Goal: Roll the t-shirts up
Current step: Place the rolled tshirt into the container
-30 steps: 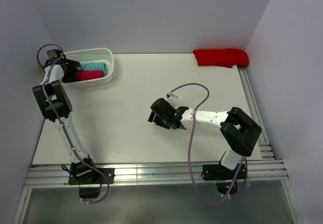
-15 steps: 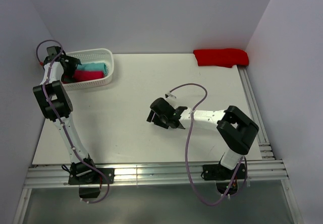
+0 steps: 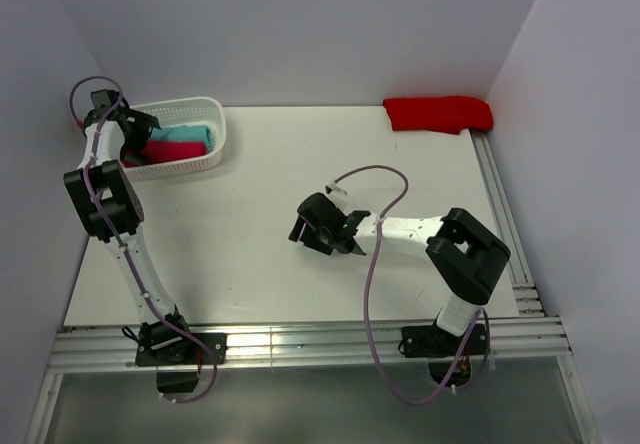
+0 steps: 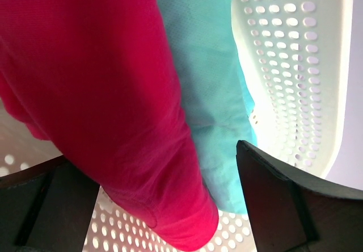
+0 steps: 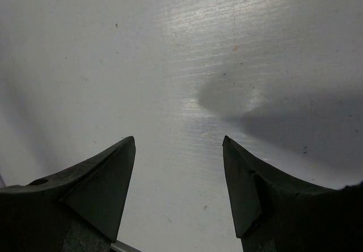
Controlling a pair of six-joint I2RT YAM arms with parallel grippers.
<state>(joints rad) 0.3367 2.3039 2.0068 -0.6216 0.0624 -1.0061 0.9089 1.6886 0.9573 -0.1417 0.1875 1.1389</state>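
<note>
The raspberry-crimson t-shirt (image 3: 170, 151) lies bundled in the white lattice basket (image 3: 216, 134), which sits at 10 o'clock on the table (image 3: 250, 204). The teal t-shirt (image 3: 190, 132) lies pressed against the crimson one on its 12 o'clock side, between it and the basket's far wall. The scarlet t-shirt (image 3: 438, 114) lies well apart from both, in a heap in the table's 1 o'clock corner, against the back wall.

My left gripper (image 3: 136, 136) hangs over the basket's 9 o'clock end. Its jaws are spread wide, one finger on each side of the crimson bundle's end, clamped on nothing. My right gripper (image 5: 178, 144) hovers over bare tabletop near the middle, jaws wide apart too, with nothing between them but its own shadow on the surface.
</note>
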